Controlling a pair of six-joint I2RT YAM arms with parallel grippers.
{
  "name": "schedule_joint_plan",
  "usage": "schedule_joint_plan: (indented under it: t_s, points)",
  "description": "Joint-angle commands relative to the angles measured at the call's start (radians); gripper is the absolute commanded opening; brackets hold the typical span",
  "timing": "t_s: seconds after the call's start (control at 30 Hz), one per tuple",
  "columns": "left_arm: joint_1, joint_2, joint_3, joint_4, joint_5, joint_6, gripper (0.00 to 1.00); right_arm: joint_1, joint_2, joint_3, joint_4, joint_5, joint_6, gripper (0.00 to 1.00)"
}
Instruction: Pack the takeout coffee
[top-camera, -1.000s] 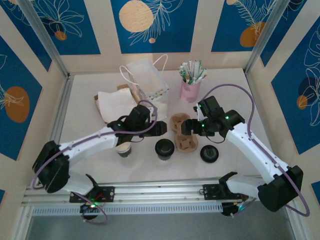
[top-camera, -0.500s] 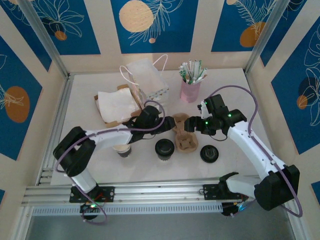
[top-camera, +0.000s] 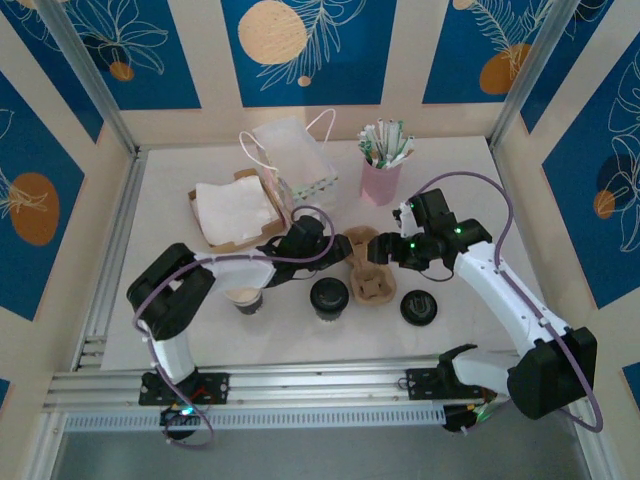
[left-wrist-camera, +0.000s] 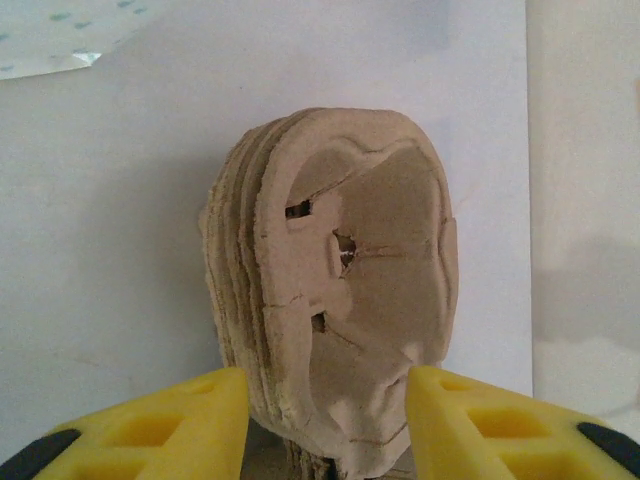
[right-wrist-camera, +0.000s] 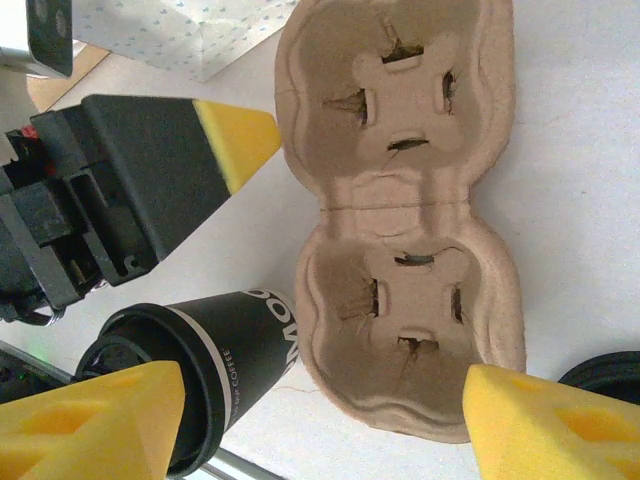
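The takeout coffee (top-camera: 328, 298), a dark paper cup with a black lid, stands upright just left of the near end of a brown two-cell pulp cup carrier (top-camera: 366, 272). In the right wrist view the takeout coffee (right-wrist-camera: 205, 360) is beside the carrier (right-wrist-camera: 405, 215). My left gripper (top-camera: 336, 247) is at the carrier's far end. In the left wrist view the carrier's end (left-wrist-camera: 340, 290) sits between the yellow fingertips (left-wrist-camera: 200, 415), the right one touching it and the left one a sliver off. My right gripper (top-camera: 379, 250) hangs open over the carrier, spanning its near cell.
A lidless cup (top-camera: 245, 298) stands at the near left. A loose black lid (top-camera: 418, 307) lies right of the carrier. A white paper bag (top-camera: 296, 156), napkins on a brown tray (top-camera: 236, 212) and a pink cup of sticks (top-camera: 381, 175) stand further back.
My left arm has swung right to the carrier's far end and its jaws have narrowed. My right gripper has stayed nearly in place over the carrier and narrowed a little.
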Motion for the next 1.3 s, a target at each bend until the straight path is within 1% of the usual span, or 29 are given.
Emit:
schedule_joint_plan:
  t_s: [0.0,0.2,0.43,0.8,1.03,1.27]
  points:
    - [-0.006,0.019,0.029,0.054,0.015,-0.016,0.43,-0.004,0.017,-0.022,0.008,-0.028,-0.005,0.74]
    - [-0.007,0.012,0.035,0.053,0.024,-0.014,0.38,-0.003,0.03,-0.036,0.021,-0.036,0.001,0.72]
    - [-0.007,0.022,0.039,0.053,0.029,-0.013,0.38,-0.005,0.03,-0.035,0.02,-0.032,-0.002,0.72]
    - [-0.003,0.027,0.031,0.065,0.033,-0.035,0.39,-0.009,0.037,-0.036,0.019,-0.03,-0.001,0.72]
    - [-0.002,0.025,0.045,0.022,0.021,-0.028,0.43,-0.009,0.039,-0.036,0.018,-0.032,0.0,0.72]
    - [-0.002,0.03,0.056,-0.004,0.017,-0.022,0.44,-0.009,0.039,-0.035,0.017,-0.033,-0.002,0.72]
